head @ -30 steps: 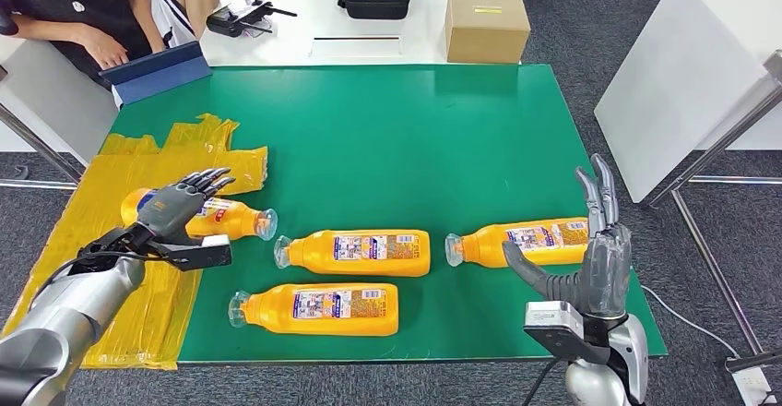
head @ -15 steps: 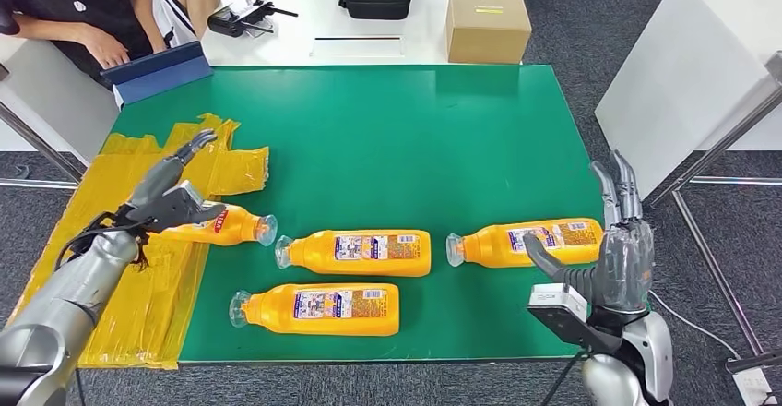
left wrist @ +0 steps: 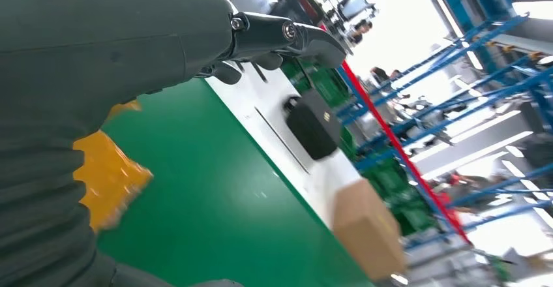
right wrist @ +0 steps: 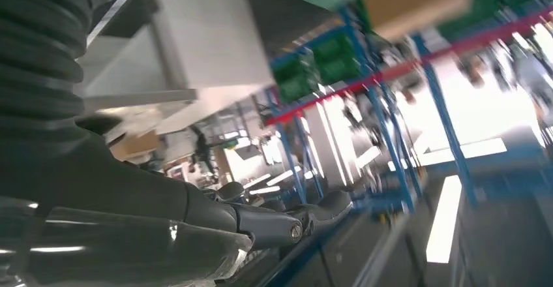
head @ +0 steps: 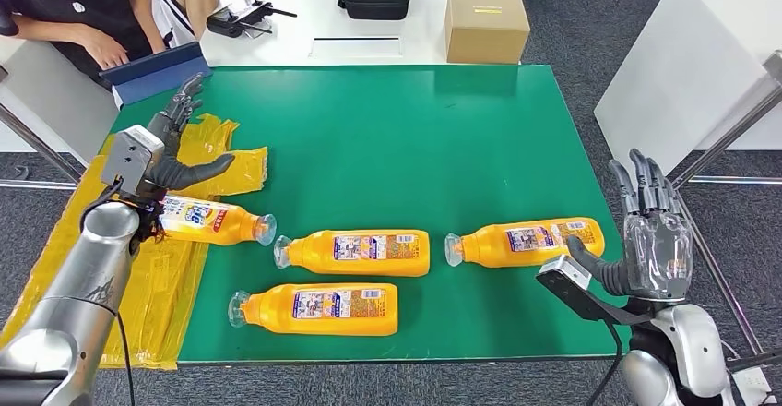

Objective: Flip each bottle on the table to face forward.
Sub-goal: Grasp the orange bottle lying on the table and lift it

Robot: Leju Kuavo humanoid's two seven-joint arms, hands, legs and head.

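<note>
Nearest, at the smooth green worktop (head: 443, 129) right edge, right robot hand (head: 650, 240) raised, fingers spread, holding nothing. Four glossy orange plastic bottles on their sides: near bottle (head: 318, 308), middle bottle (head: 355, 252), right bottle (head: 527, 241), left bottle (head: 210, 220) partly on crinkled yellow film (head: 148, 268). Above it, left robot hand (head: 164, 152) open, empty. Farther back, cardboard box (head: 486, 24).

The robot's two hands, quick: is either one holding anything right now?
Left hand: open, holding nothing, raised above the leftmost orange bottle.
Right hand: open, holding nothing, fingers spread upward.
</note>
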